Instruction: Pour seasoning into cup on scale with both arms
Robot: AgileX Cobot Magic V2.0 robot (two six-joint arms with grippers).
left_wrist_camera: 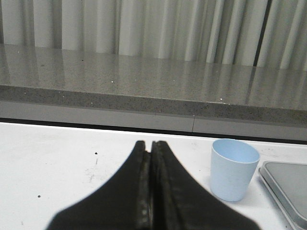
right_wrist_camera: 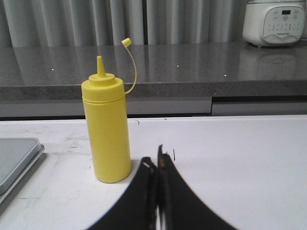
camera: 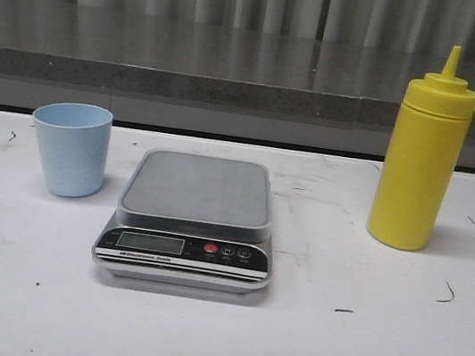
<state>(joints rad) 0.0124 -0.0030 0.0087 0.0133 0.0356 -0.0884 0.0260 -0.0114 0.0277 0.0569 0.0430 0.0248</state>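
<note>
The yellow seasoning bottle (camera: 421,162) stands upright on the white table at the right, its small tethered cap hanging open; it also shows in the right wrist view (right_wrist_camera: 106,127). The pale blue cup (camera: 69,148) stands on the table left of the scale (camera: 192,220), not on it; it also shows in the left wrist view (left_wrist_camera: 233,168). The scale's steel platform is bare. My left gripper (left_wrist_camera: 149,143) is shut and empty, short of the cup and to one side. My right gripper (right_wrist_camera: 154,155) is shut and empty, beside the bottle and apart from it. Neither arm shows in the front view.
A grey stone counter ledge (camera: 192,67) runs along the back of the table, with a grey curtain behind. A white appliance (right_wrist_camera: 273,21) sits on the counter at the far right. Scale edges show in both wrist views (left_wrist_camera: 288,187) (right_wrist_camera: 17,160).
</note>
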